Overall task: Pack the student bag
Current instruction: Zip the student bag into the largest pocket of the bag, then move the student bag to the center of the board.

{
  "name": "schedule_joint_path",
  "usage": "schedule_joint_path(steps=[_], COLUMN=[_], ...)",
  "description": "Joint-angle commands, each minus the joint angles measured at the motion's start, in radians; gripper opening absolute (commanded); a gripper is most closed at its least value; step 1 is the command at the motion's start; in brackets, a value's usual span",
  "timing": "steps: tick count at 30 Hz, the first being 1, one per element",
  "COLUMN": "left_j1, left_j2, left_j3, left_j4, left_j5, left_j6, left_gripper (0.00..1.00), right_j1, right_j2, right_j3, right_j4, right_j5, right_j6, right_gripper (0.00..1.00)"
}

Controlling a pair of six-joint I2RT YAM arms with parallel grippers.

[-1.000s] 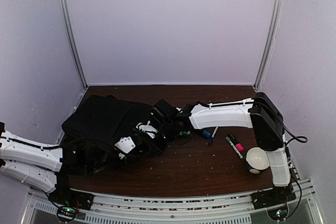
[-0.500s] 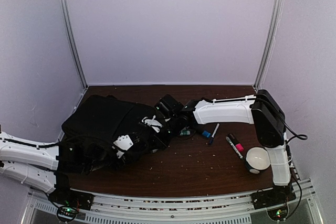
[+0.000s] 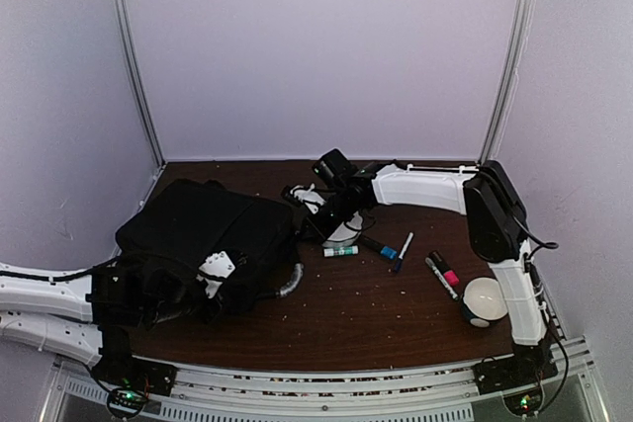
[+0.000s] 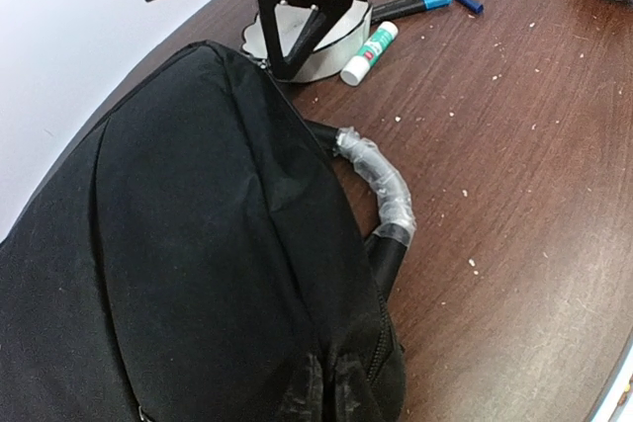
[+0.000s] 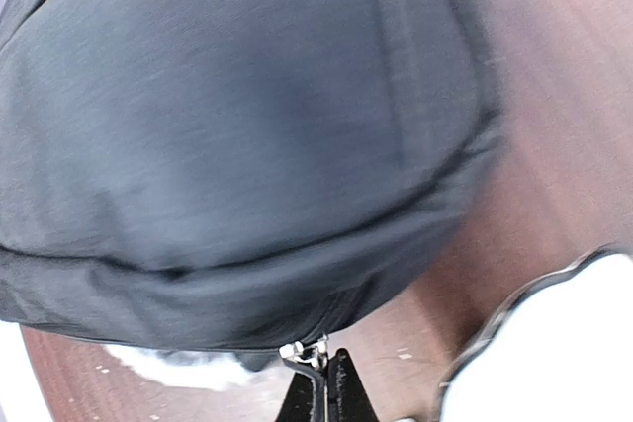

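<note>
Since a second ago the right arm has swung away from the near right corner of the student bag (image 3: pixel 198 234) toward the far side of the surface (image 3: pixel 376 313). The left arm has drawn back to the left. That has uncovered the bag's silvery-grey handle (image 3: pixel 290 282) and a glue stick (image 3: pixel 339 251).

The bag lies flat on the left half of the surface, its handle curving out from its right edge onto the wood. From the left wrist it fills most of the view (image 4: pixel 198 244), with the handle (image 4: pixel 381 180) bent beside it.

The right claw (image 3: pixel 310 214) points down at the bag's far right edge, its fingers drawn to a point (image 4: pixel 285 68). In its own camera the 2 fingers (image 5: pixel 341 392) are pressed together on a small silver zip pull (image 5: pixel 302 350), black fabric (image 5: pixel 247 126) above them.

The left claw (image 3: pixel 213 267) rests on the near part of the bag; I cannot tell whether it is open or closed.

Just right of the right claw sits a white round object (image 4: pixel 336 46), with the glue stick (image 4: pixel 369 51) touching it. Further right lie a blue-banded marker (image 3: pixel 381 247), a white pen (image 3: pixel 401 252) and a black marker with a pink band (image 3: pixel 445 272). A white bowl (image 3: pixel 485 300) sits near the right arm's base.
</note>
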Motion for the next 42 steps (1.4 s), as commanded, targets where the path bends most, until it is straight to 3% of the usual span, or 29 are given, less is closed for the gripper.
schedule_joint_path(steps=[1,6,16,18,19,21,27,31,37,42], left_j1=[-0.005,-0.007,-0.007,-0.007,-0.006,-0.007,-0.008,-0.012,-0.015,-0.019], left_j2=[-0.048,-0.059,-0.128,-0.153,-0.165,-0.19,-0.211,-0.134,0.11,0.252], left_j3=[0.038,0.049,0.038,0.03,0.029,0.034,0.039,0.038,0.104,0.143], left_j4=[-0.045,-0.094,-0.224,-0.237,-0.241,-0.236,-0.084,0.046,0.159,0.177], left_j5=[-0.008,-0.042,-0.302,-0.337,-0.336,-0.296,-0.078,0.008,0.107,0.068], left_j6=[-0.074,-0.138,-0.341,-0.36,-0.361,-0.321,-0.133,-0.039,0.063,0.077], left_gripper=[0.0,0.0,0.01,0.34,0.45,0.56,0.72,0.73,0.72,0.65], right_j1=[-0.029,-0.026,0.075,0.114,0.138,0.178,0.235,0.232,0.203,0.185], right_j2=[0.013,-0.038,-0.283,-0.294,-0.295,-0.295,-0.287,-0.303,-0.297,-0.298], right_j3=[0.058,0.005,-0.33,-0.34,-0.336,-0.317,-0.267,-0.29,-0.325,-0.328], right_j4=[-0.017,-0.028,0.037,0.044,0.04,0.035,0.035,0.04,0.035,0.038], right_j5=[0.109,0.054,-0.048,-0.069,-0.076,-0.087,-0.134,-0.132,-0.114,-0.132], right_j6=[-0.042,-0.085,-0.134,-0.119,-0.116,-0.112,-0.079,-0.077,-0.097,-0.086], right_gripper=[0.0,0.0,0.0,0.0,0.0,0.0,0.0,0.0,0.0,0.0])
